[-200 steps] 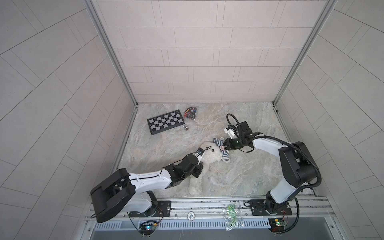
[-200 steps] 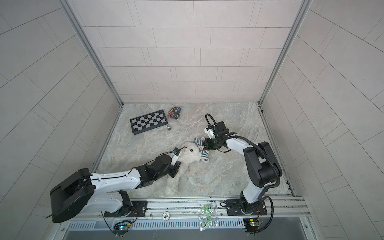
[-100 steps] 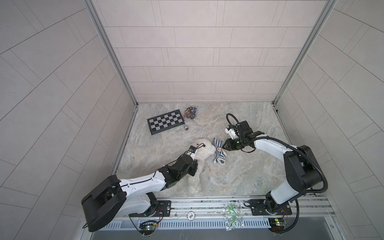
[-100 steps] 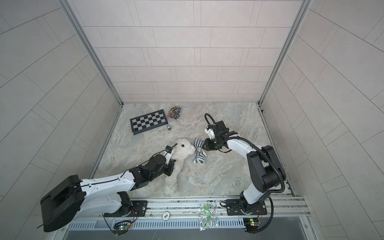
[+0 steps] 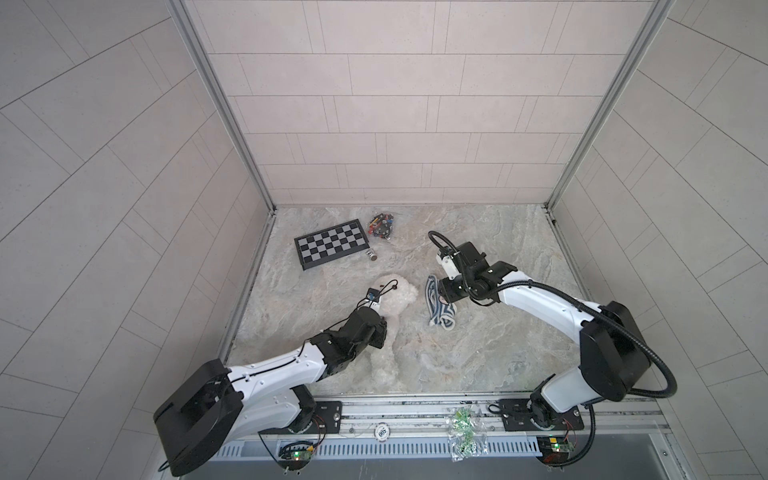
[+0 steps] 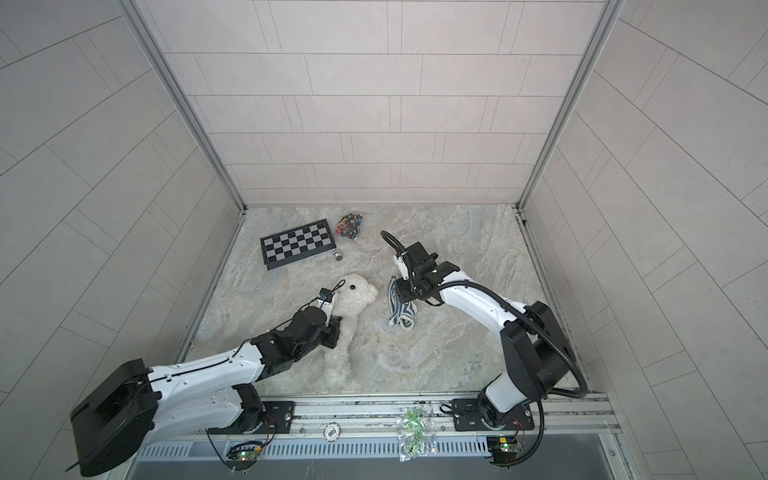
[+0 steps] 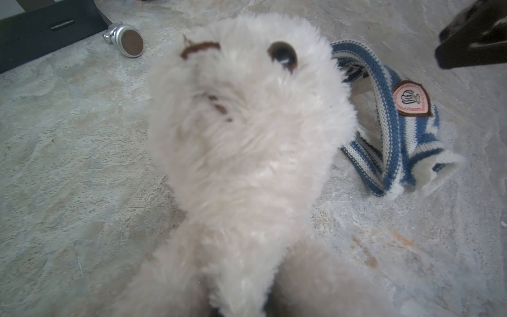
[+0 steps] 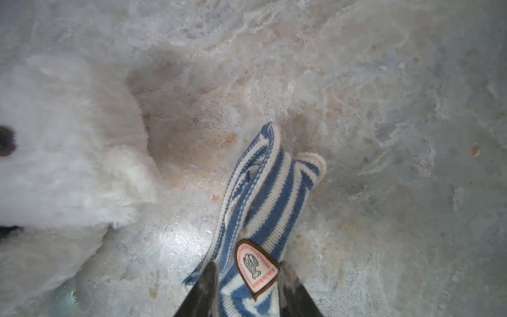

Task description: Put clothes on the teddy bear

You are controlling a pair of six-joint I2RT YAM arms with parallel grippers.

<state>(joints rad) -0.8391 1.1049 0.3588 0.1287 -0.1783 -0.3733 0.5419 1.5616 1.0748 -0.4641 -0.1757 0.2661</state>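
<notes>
Left jaws clamped on teddy bear (image 6: 360,297), right jaws apart astride shirt (image 6: 401,313) nearby

You're looking down into a booth with pale, rectangular-tiled walls (image 5: 395,104) on three sides, joined by silvery corner posts (image 5: 224,112). Your worktop (image 5: 498,232) is a marbled grey-beige stone-look surface, softly and evenly lit, with a metal rail (image 5: 415,409) along its near edge.

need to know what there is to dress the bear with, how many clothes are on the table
1: the striped shirt, on the table beside the teddy bear, between the fingers of the right gripper. More could be hidden under the teddy bear.
</notes>
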